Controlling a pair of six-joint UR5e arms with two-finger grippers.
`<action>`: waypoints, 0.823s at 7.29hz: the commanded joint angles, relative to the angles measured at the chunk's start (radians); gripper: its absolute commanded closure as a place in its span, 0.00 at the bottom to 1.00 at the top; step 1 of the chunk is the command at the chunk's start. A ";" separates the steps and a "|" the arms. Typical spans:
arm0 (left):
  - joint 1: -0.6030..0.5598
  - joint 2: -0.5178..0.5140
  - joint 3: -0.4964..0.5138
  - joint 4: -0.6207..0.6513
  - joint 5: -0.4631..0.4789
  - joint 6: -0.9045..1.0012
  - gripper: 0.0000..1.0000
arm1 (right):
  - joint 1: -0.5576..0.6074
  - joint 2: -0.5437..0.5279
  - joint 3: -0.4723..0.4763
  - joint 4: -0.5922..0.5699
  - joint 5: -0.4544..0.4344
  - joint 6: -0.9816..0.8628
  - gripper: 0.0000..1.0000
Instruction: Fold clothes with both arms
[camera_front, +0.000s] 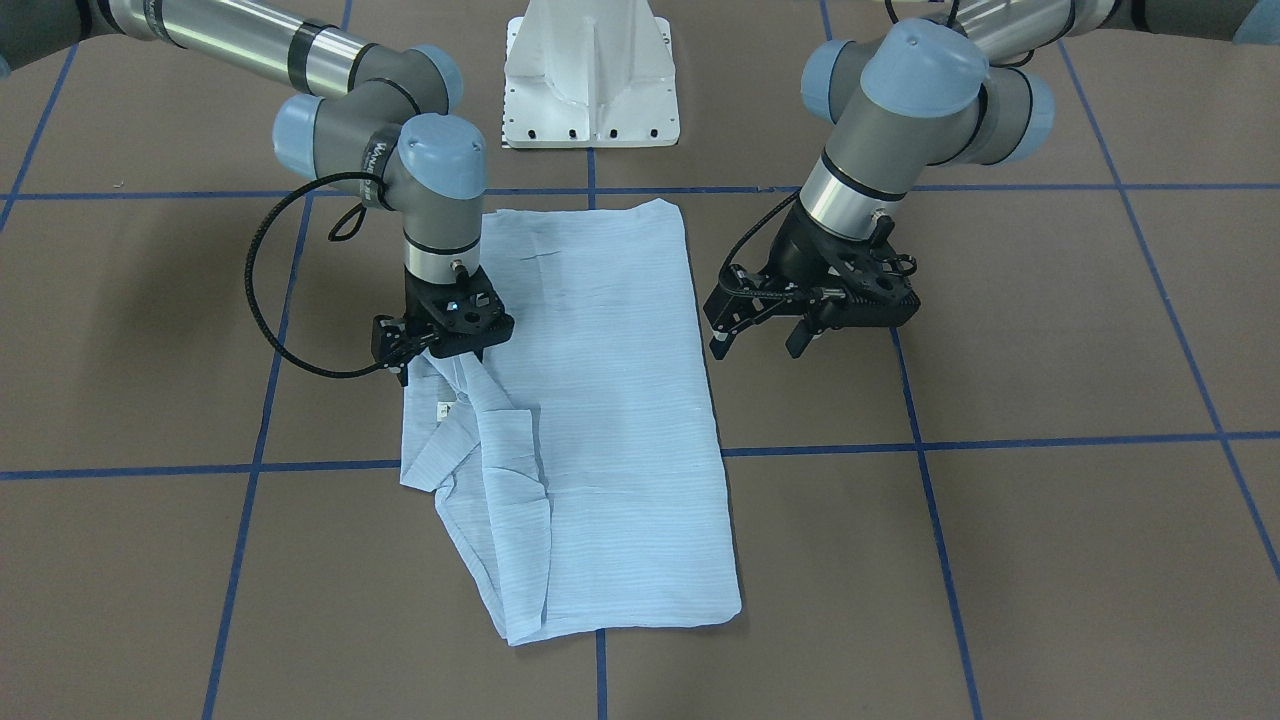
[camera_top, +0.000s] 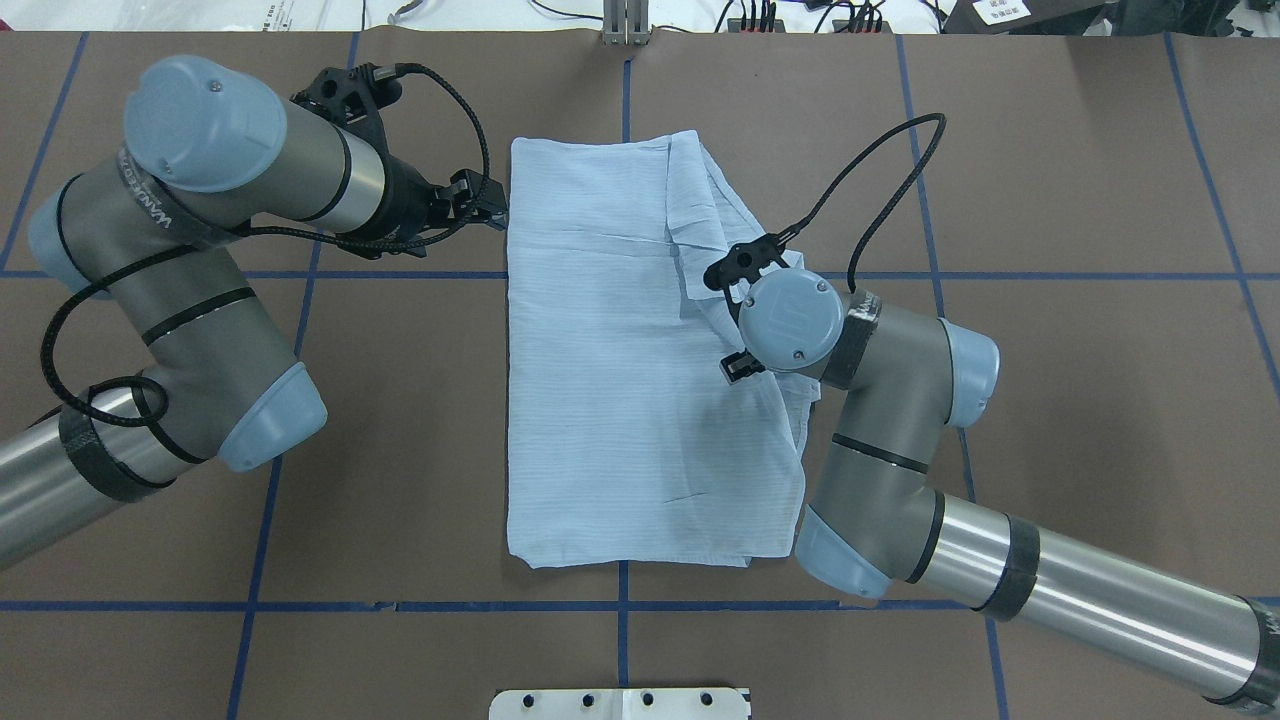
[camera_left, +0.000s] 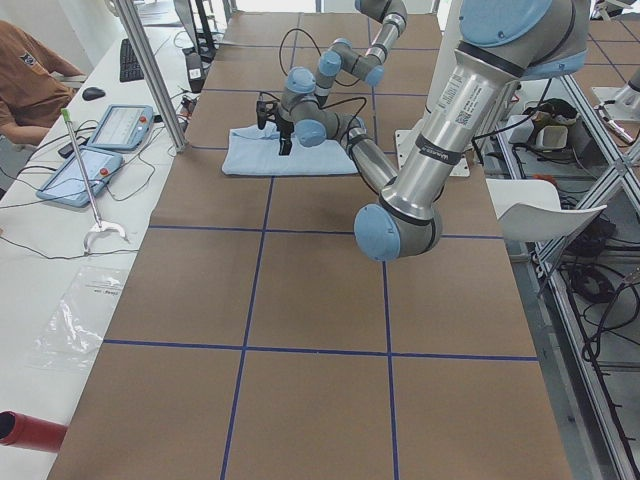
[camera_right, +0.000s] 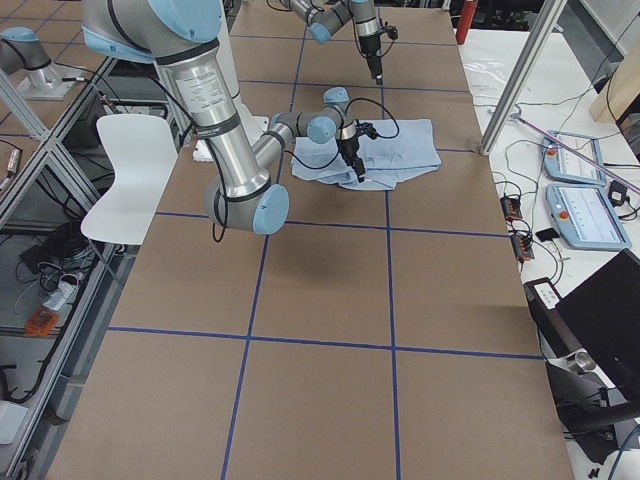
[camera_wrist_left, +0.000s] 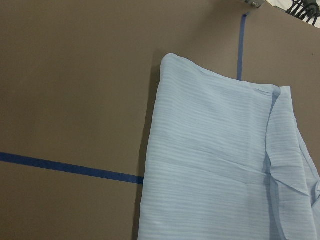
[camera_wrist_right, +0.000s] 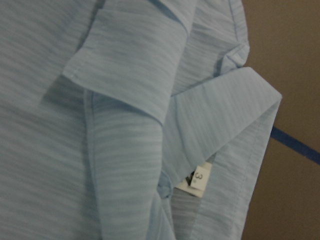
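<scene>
Left gripper (camera_front: 758, 345): jaws spread, nothing between them. It hangs over bare desk (camera_front: 1050, 350) just off the shirt's long edge on the robot's left, clear of the cloth. Its wrist view takes in that edge and the corner farthest from the white pedestal base (camera_front: 590, 75).

Right gripper (camera_front: 405, 360): down on the opposite long edge of the shirt (camera_front: 610, 400), about mid-length from the base. The cloth seems to peak up toward the jaws, but they are wide open and have not clenched on anything.

Just past those jaws, on the side away from the base: white neck label (camera_wrist_right: 196, 181), then the collar (camera_front: 440, 455), lying askew over the robot's-right edge.

Shirt as a whole: already narrowed to a long panel, flat on the desk. Its long axis runs straight out from the base, near end not far from it. The robot's-left half is smooth. The robot's-right half carries a loose, creased flap running from the collar to the far end (the untidy side).

Judgement: the coming move turns on that collar side. The loose cloth lies directly under the right arm and across the full panel width from the left, so the right arm is the nearer one. The left jaws would have to come in sideways over the smooth edge to help.
</scene>
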 joint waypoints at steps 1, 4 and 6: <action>0.007 -0.003 -0.009 0.005 0.000 -0.014 0.00 | 0.164 -0.060 0.011 0.018 0.123 -0.115 0.00; 0.011 -0.006 -0.017 0.005 0.000 -0.016 0.00 | 0.281 -0.122 0.013 0.124 0.309 -0.161 0.00; 0.081 -0.003 -0.019 0.009 0.003 -0.031 0.00 | 0.287 -0.138 0.093 0.119 0.395 -0.121 0.00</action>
